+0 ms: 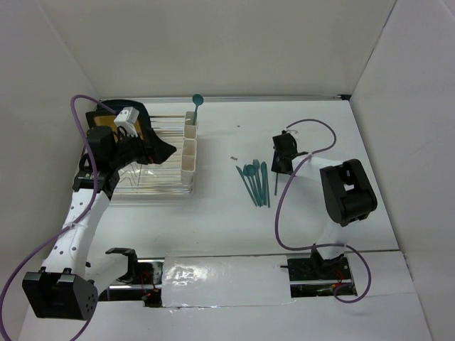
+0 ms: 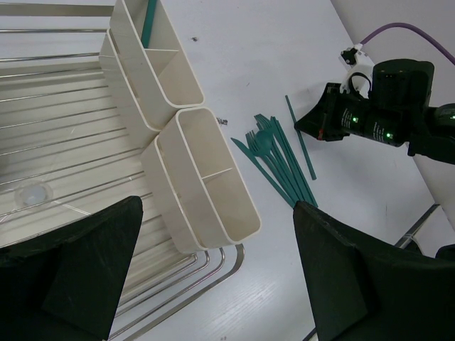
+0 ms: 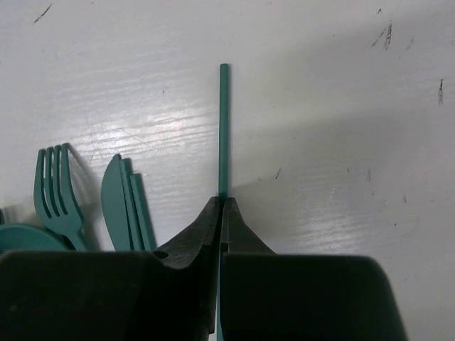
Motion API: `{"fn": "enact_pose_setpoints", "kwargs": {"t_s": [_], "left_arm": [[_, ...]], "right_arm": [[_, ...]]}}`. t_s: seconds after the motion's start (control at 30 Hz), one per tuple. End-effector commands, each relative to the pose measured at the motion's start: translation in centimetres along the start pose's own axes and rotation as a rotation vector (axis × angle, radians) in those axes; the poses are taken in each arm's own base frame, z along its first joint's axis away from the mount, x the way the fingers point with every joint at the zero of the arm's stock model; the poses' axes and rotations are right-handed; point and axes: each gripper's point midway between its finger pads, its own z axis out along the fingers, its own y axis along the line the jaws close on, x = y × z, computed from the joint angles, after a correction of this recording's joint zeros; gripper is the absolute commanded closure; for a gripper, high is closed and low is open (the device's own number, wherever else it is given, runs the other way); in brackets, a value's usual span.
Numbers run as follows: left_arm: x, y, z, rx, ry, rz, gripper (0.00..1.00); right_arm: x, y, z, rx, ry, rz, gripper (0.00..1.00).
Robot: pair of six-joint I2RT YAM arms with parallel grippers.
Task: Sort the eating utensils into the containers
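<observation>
Several teal eating utensils (image 1: 254,177) lie in a loose pile on the white table; forks and a knife (image 3: 121,202) show at the left of the right wrist view. One slim teal utensil (image 3: 223,128), seen edge-on, lies apart to the right of the pile (image 2: 274,160). My right gripper (image 3: 222,202) is shut on its middle, low over the table (image 1: 281,167). The cream-white containers (image 1: 190,153) stand in a row on the rack's right side, and a teal spoon (image 1: 197,101) stands in the far one. My left gripper (image 2: 217,284) hangs open above the rack, left of the containers, holding nothing.
A clear wire dish rack (image 1: 153,181) sits at the left with a dark plate with an orange centre (image 1: 106,121) at its back. White walls close in the table on three sides. The right arm's purple cable (image 1: 284,199) loops over the table.
</observation>
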Motion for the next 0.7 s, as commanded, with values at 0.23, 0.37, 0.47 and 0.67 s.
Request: {"fn": "enact_pose_setpoints", "kwargs": {"t_s": [0.23, 0.37, 0.47, 0.67], "left_arm": [[-1.2, -0.8, -0.3, 0.028, -0.041, 0.027, 0.00], [-1.2, -0.6, -0.3, 0.018, -0.040, 0.023, 0.00], [-1.2, -0.4, -0.2, 0.010, -0.038, 0.022, 0.00], [-1.6, 0.2, -0.6, -0.045, -0.066, 0.014, 0.00]], "right_arm": [[-6.6, 5.2, -7.3, -0.343, -0.201, -0.035, 1.00], [-15.1, 10.4, -18.7, -0.706, -0.534, -0.109, 1.00], [-18.8, 12.4, -24.2, -0.830, -0.692, -0.148, 1.00], [-21.2, 17.6, -32.9, -1.056, -0.980, -0.222, 1.00]]}}
